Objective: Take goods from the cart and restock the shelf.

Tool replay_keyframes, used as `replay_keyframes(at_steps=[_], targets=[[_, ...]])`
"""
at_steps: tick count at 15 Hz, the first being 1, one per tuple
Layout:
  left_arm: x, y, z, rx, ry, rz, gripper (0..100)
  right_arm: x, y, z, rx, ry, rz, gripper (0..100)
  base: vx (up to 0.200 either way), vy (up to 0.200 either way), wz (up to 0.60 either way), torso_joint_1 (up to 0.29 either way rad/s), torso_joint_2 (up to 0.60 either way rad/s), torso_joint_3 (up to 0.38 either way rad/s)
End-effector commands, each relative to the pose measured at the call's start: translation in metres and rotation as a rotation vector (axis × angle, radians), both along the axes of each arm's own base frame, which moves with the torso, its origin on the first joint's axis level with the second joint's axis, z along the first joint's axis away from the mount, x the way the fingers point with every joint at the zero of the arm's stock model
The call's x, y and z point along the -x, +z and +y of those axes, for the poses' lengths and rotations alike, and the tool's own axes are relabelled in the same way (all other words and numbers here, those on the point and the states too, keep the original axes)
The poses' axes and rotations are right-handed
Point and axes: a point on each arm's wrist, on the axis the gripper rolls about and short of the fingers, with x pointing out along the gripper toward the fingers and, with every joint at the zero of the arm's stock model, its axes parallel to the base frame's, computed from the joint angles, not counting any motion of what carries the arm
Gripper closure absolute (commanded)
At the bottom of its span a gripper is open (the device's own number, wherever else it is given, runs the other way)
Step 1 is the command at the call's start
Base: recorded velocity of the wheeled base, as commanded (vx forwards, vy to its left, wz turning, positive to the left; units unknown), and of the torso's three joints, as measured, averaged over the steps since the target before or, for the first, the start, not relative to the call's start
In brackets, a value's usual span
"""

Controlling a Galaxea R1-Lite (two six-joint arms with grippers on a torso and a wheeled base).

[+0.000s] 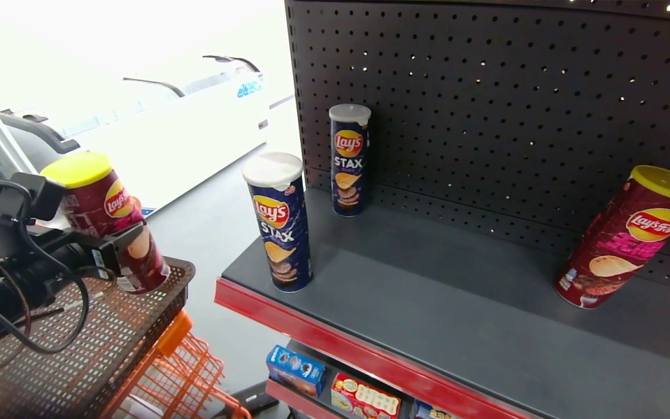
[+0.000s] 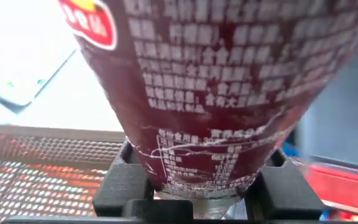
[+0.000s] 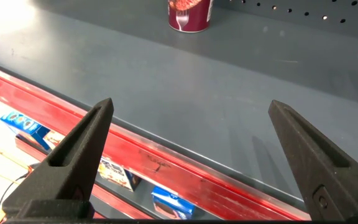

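One maroon chip can (image 1: pixel 105 221) with a yellow lid is held at the left of the head view, clamped low on its body by the left gripper (image 1: pixel 115 247). The can is tilted, lid toward the upper left and base toward the lower right. In the left wrist view the same can (image 2: pixel 216 93) is seen pinched at its base end, with a black finger (image 2: pixel 124 186) pressed against each side. The base is placed over the far corner of the dark mesh basket (image 1: pixel 79 355) of the cart, whose orange wire frame (image 1: pixel 186 366) is seen beneath it; whether base and basket touch cannot be told. To the right, across a strip of floor, the grey shelf (image 1: pixel 428 302) with a red front strip (image 1: pixel 335 343) is found. Three cans are stocked on it: a front blue can (image 1: pixel 280 227) upright near the left front corner, a rear blue can (image 1: pixel 349 163) upright behind it against the black pegboard (image 1: pixel 486 87), and a second maroon can (image 1: pixel 620 244) well apart at the right of the frame, close to the pegboard and shown leaning to the right. The right gripper (image 3: pixel 191 158) is seen in its own wrist view with its two dark fingers (image 3: pixel 73 168) spread wide and nothing between them, poised over the shelf's front edge. On the lower shelf, at the bottom centre of the head view, a blue box (image 1: pixel 295 368) and a red box (image 1: pixel 364 398) are stored. A white chest freezer (image 1: pixel 184 128) is set in the background at upper left.
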Motion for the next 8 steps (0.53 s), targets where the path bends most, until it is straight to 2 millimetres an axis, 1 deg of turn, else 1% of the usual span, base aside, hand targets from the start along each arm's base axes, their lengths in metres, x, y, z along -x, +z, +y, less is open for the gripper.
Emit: replay_keyframes(at_steps=[1,5,6,7,8], targets=[[0.024,0.022,-0.021,-0.005,-0.077,-0.05,100,0.0,0.0,0.0,0.0,0.0,0.001,0,0.0,0.0,0.0,0.0,0.0,0.0],[0.039,0.031,-0.046,0.008,-0.184,-0.068,100,0.0,0.0,0.0,0.0,0.0,0.001,0,0.0,0.0,0.0,0.0,0.0,0.0],[0.045,0.036,-0.059,0.009,-0.243,-0.087,100,0.0,0.0,0.0,0.0,0.0,0.001,0,0.0,0.0,0.0,0.0,0.0,0.0],[0.047,0.036,-0.065,0.01,-0.268,-0.087,100,0.0,0.0,0.0,0.0,0.0,0.001,0,0.0,0.0,0.0,0.0,0.0,0.0],[0.05,0.036,-0.075,0.012,-0.316,-0.092,100,0.0,0.0,0.0,0.0,0.0,0.001,0,0.0,0.0,0.0,0.0,0.0,0.0]])
